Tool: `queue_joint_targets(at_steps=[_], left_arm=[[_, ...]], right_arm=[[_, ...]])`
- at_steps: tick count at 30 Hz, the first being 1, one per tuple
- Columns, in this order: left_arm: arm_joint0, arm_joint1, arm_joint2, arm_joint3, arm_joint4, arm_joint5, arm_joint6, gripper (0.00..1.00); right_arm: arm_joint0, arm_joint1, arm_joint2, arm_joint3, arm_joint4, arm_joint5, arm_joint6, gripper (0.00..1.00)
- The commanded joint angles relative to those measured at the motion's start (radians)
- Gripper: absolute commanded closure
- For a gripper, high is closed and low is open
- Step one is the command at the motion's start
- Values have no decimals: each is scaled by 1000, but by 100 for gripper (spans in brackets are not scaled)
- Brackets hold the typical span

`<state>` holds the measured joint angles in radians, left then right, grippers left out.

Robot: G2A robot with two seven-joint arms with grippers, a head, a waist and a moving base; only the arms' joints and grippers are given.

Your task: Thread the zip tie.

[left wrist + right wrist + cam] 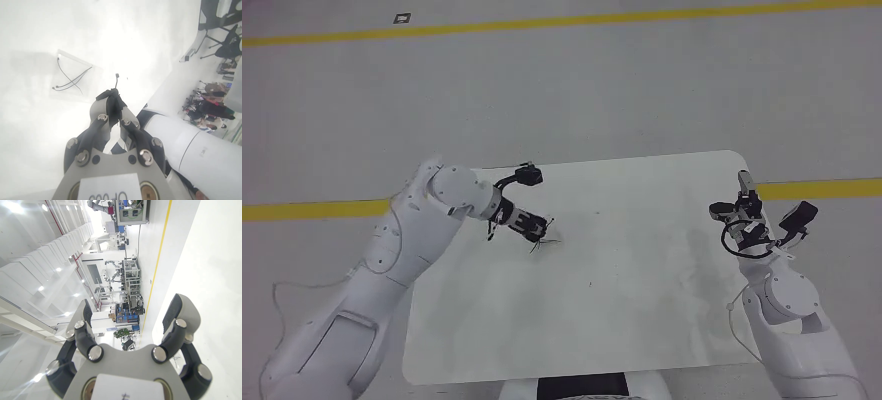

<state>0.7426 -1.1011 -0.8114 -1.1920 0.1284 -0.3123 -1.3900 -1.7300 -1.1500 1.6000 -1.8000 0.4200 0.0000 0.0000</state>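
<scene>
Two risks from here. First, the left gripper [113, 97] is clamped on the zip tie [116, 83], with a short stub and the square head [117, 75] sticking out past the fingertips. The rest of the strap runs between the pads and out the other side. With the two ends on opposite sides of the fingers, I'd expect the tail to be hard to bring round to the head, and any regrip could drop it onto the table [642, 300].

Second, the right gripper [130, 311] sits at the far side edge of the table, spread wide and holding nothing. It is aimed out into the room, well apart from the tie. Threading likely needs it to take one end, so it has a long way to come. A thin strap and a small slot leave little margin for misalignment, and the strap may bend away on contact.

Around: a clear bag [62, 92] lies flat on the table just beyond the held tie, with a few spare ties [71, 81] crossed inside it. It's near enough that a dropped tie could land among them, or the fingers could snag the bag when going low. Can't tell whether the held tie touches the table.
</scene>
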Motion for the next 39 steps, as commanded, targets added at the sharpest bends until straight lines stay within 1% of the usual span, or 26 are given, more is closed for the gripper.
queue_joint_targets(at_steps=[1,3,4,5,6,7,9,11,14,17,21,24,25,33,35,37,39], left_arm=[[-8,28,52,-1,-103,-28,0,100],[-25,55,95,-10,-170,-28,0,100],[-32,71,117,-24,-227,-28,0,100],[-37,85,130,-36,-265,-28,0,100],[-42,98,145,-45,-287,-28,0,100],[-48,115,167,-65,-316,-28,0,100],[-56,138,191,-81,-360,-28,0,100],[-67,161,226,-110,-391,-28,0,100],[-86,189,279,-134,-412,-28,0,100],[-107,207,321,-155,-435,-28,0,100],[-129,220,362,-174,-466,-28,0,100],[-142,225,386,-189,-479,-28,0,100],[-145,226,389,-199,-482,-28,0,100],[-145,226,389,-199,-482,-28,0,100],[-140,225,392,-216,-440,-22,41,100],[-150,227,390,-230,-377,-2,60,100],[-163,232,387,-261,-285,18,81,100]], right_arm=[[0,0,0,0,0,0,0,0],[0,0,0,0,0,0,0,0],[0,0,0,0,0,0,0,0],[0,0,0,0,0,0,0,0],[0,0,0,0,0,0,0,0],[0,0,0,0,0,0,0,0],[0,0,0,0,0,0,0,0],[0,0,0,0,0,0,0,0],[0,0,0,0,0,0,0,0],[0,0,0,0,0,0,0,0],[0,0,0,0,0,0,0,0],[0,0,0,0,0,0,0,0],[0,0,0,0,0,0,0,0],[0,0,0,0,0,0,0,0],[0,0,0,0,0,0,0,0],[0,0,0,0,0,0,0,0],[0,0,0,0,0,0,0,0]])
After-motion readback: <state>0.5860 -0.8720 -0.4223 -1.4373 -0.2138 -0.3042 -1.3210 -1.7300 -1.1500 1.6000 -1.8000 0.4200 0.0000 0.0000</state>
